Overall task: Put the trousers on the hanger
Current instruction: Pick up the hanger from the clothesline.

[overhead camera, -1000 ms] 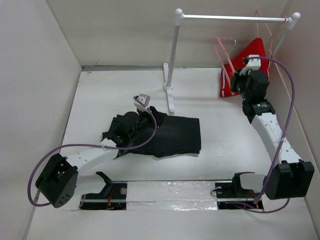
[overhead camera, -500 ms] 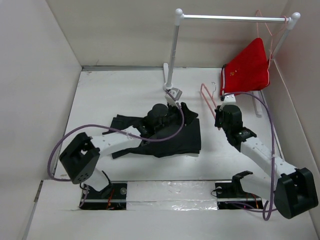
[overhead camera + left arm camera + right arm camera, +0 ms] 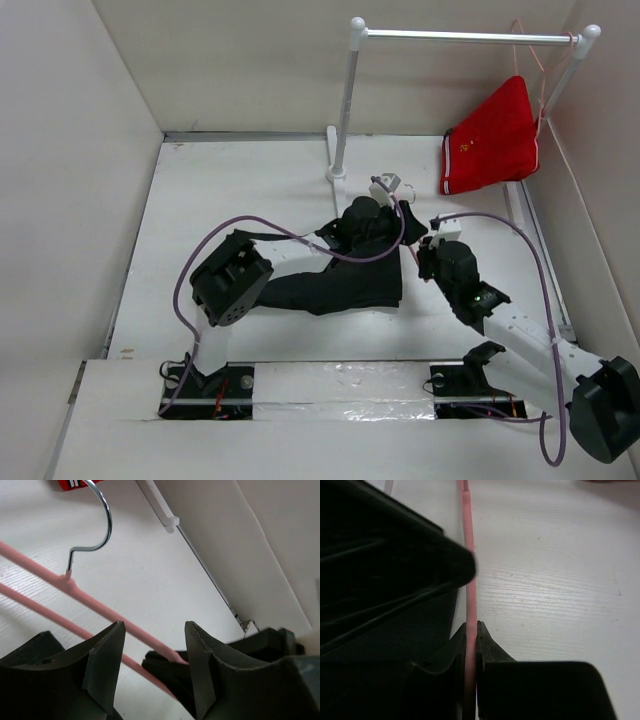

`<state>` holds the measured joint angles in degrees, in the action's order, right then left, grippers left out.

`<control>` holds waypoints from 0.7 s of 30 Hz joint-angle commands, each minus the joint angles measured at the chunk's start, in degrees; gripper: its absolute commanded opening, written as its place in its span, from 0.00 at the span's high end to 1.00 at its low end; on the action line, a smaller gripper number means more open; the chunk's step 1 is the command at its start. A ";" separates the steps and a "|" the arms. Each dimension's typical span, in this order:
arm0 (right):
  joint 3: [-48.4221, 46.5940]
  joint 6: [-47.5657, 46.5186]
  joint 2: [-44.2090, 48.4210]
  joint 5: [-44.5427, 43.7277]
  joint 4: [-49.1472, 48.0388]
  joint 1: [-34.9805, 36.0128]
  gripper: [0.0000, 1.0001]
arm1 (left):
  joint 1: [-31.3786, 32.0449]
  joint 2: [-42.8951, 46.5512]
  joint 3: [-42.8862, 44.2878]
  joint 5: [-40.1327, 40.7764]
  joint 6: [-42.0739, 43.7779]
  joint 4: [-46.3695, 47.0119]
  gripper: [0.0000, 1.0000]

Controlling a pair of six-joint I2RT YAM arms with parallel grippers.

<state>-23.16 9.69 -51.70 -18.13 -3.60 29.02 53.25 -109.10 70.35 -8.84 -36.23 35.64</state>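
Right now, two arms crowd one small spot, centre-right of the overhead view

- Right gripper [image 3: 471, 627]: pinched tight on a thin rod of the pale-pink hanger [image 3: 469, 580]. The rod runs straight up the wrist frame out of the jaws. A dark bulk fills the left of that frame, very close; can't tell if it is the other arm or cloth
- Left gripper [image 3: 154, 630]: spread wide, gripping nothing. One hanger arm crosses the gap between its fingers [image 3: 105, 665], apparently without touching either. Wire hook [image 3: 102, 530] shows in the upper left of that frame
- Black trousers [image 3: 340, 280]: laid out flat on the white table [image 3: 250, 180] at centre, partly under the left arm. No part of them is over the hanger yet
- Red shorts [image 3: 495, 140]: on their own hanger, upper right, under the rail [image 3: 460, 36], well apart

Risks, as I judge them:
- Left jaws closing while the right holds firm: any mismatch between the arms would bend or snap the slim rod
- Right's grip is on one narrow rod, so a nudge from the left fingers could swivel the hanger in the pinch, or knock it loose
- Grippers nearly touch; a small reach error means a collision
- Hanger hovers just beside the cloth edge; a low pass could snag and drag the trousers rather than thread them
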 commanded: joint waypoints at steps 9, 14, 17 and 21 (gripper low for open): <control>-0.04 1.38 -0.15 -6.20 -6.00 4.12 1.00 | 0.27 -4.89 4.89 0.40 -3.06 -0.04 0.52; 0.48 1.03 -0.94 -8.93 -8.18 6.84 1.00 | 0.27 -6.21 6.74 1.81 -2.18 -3.39 0.55; -0.57 1.47 -1.56 -9.82 -6.08 7.45 1.00 | 0.27 -7.26 7.34 0.32 -3.06 -2.67 0.58; -0.48 1.56 -2.09 -10.60 -6.78 9.39 0.98 | 0.27 -7.97 7.27 0.40 -3.41 -1.73 0.63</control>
<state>-22.48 10.55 -54.02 -27.05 -5.19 36.32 53.25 -116.95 75.90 -8.40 -39.48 31.66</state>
